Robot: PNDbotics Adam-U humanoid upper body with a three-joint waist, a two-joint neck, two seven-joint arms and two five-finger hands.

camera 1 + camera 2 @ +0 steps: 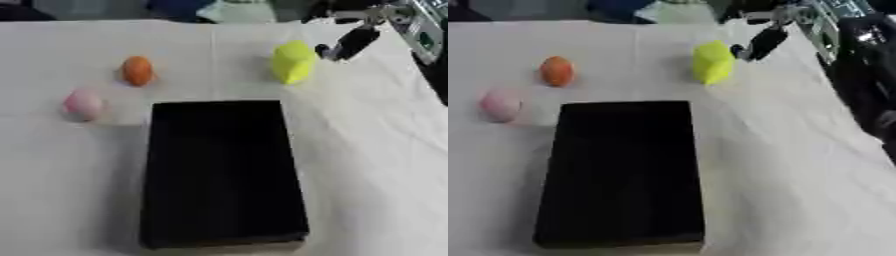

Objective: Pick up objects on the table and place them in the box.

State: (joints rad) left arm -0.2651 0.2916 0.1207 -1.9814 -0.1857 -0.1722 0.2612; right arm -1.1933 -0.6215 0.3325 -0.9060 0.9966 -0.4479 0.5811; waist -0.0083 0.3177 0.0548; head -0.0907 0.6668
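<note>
Black box [223,170] mid-worktop [376,150]; beyond it pink ball [84,104], orange egg-shape [136,70], yellow object [293,62] just beside right hand [350,44].

Both views are blurred throughout, so fine detail is lost everywhere. The right hand [350,44] is seen only as a dark finger shape near the yellow object [293,62]; whether contact is made cannot be told, nor can the set of its fingers be made out. Its arm is cut off by the upper right edge. The yellow object's exact form is not resolved, and the orange object [136,70] and pink object [84,104] are seen only as rounded blobs. The inside of the black box [219,170] is uniformly dark, so its contents cannot be judged. The left hand is shown in neither view. Coloured shapes beyond the far edge of the worktop [367,150] are cropped and unidentifiable.
</note>
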